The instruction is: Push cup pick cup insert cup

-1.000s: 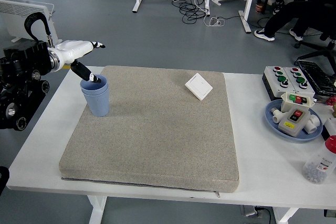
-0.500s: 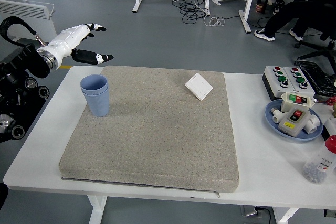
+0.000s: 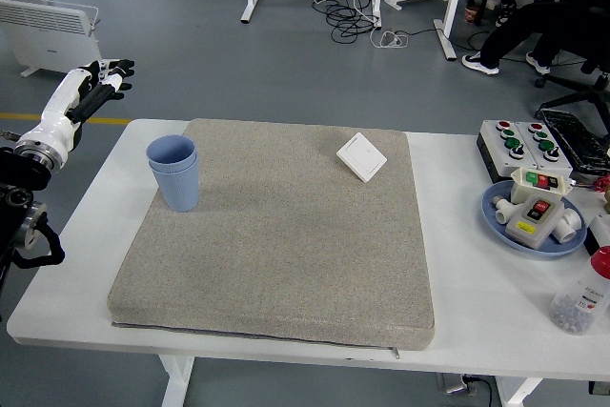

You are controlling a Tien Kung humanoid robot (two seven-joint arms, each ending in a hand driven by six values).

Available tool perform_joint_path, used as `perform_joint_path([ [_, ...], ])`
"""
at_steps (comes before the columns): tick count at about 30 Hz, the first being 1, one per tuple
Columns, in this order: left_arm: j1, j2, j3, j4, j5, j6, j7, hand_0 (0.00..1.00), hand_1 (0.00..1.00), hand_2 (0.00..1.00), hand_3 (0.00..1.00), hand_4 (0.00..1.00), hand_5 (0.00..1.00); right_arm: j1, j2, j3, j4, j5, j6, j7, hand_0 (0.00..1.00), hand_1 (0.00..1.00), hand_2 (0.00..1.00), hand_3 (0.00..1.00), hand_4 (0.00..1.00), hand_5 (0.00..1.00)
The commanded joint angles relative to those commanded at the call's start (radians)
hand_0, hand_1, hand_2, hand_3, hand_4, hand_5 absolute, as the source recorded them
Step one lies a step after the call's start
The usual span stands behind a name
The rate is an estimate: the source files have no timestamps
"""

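Two blue cups (image 3: 174,172) stand nested, one inside the other, upright near the far left corner of the grey mat (image 3: 276,235). My left hand (image 3: 98,83) is lifted off to the left of the table, above and well clear of the cups, its fingers stretched out and holding nothing. The right arm does not show.
A white switch plate (image 3: 361,156) lies on the mat's far right part. At the table's right edge are a button box (image 3: 522,147), a blue plate (image 3: 500,223) with switch parts, and a small bottle (image 3: 581,295). A seated person's legs show at the top right.
My left hand has let go of the nested cups, risen and pulled back to the left, away from the table. The cups stay in place.
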Motion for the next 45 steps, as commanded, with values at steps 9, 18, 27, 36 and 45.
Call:
perform_joint_path([
  [9,0.087,-0.029,-0.064,0.017,-0.373,-0.036,0.003,0.852,0.867,0.935,0.822,0.599,0.998,0.005,0.003,0.005,0.0,-0.004,0.0,0.0,0.775,0.684,0.683,0.568,0.134,0.474],
  [18,0.139,-0.052,-0.09,0.052,-0.641,-0.07,0.013,0.858,0.873,0.93,0.82,0.595,0.998,0.009,0.003,0.006,0.0,-0.004,0.001,0.0,0.775,0.684,0.682,0.568,0.134,0.474],
  [27,0.159,-0.077,-0.101,0.085,-0.628,-0.092,0.028,0.862,0.874,0.931,0.822,0.593,0.998,0.01,0.004,0.009,0.0,-0.009,0.001,0.0,0.775,0.684,0.682,0.568,0.134,0.474],
  [36,0.166,-0.082,-0.097,0.106,-0.613,-0.119,0.031,0.862,0.875,0.928,0.825,0.595,0.998,0.014,0.004,0.011,0.0,-0.008,0.001,0.001,0.774,0.684,0.681,0.568,0.131,0.472],
  [45,0.164,-0.089,-0.09,0.112,-0.603,-0.113,0.014,0.87,0.882,0.937,0.833,0.595,0.998,0.019,0.005,0.013,0.0,-0.007,0.001,0.003,0.774,0.683,0.681,0.568,0.132,0.473],
])
